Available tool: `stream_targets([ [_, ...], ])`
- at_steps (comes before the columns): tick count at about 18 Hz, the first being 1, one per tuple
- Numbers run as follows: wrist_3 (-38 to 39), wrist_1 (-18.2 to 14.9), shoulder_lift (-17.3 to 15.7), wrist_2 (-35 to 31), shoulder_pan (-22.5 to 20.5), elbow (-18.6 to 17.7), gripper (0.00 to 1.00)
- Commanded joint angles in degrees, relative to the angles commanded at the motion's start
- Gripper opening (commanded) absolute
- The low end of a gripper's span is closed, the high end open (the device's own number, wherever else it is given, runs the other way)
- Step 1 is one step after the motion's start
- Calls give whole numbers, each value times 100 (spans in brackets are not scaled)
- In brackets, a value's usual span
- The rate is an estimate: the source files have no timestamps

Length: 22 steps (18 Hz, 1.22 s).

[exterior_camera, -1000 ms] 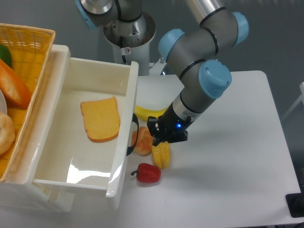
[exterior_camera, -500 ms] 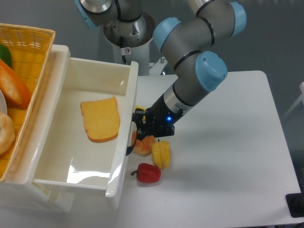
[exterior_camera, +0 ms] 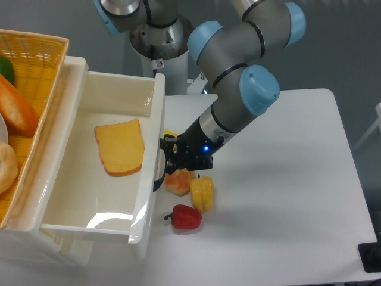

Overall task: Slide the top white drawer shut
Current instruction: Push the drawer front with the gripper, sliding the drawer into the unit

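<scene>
Gripper (exterior_camera: 168,156), jaw opening not discernible, bears on the handle (exterior_camera: 159,173) of the part-open top drawer (exterior_camera: 147,173); push squarely along the slide axis toward the cabinet, avoiding sideways load that could skew it.

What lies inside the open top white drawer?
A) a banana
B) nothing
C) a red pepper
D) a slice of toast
D: a single slice of toast lies flat on the floor of the top white drawer, while the red pepper sits outside on the table.
</scene>
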State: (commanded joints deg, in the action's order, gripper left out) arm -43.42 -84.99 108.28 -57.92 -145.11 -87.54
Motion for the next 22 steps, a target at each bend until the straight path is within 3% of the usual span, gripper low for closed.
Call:
stream_targets([
  [22,633,35,-79,62,782,-62,0],
])
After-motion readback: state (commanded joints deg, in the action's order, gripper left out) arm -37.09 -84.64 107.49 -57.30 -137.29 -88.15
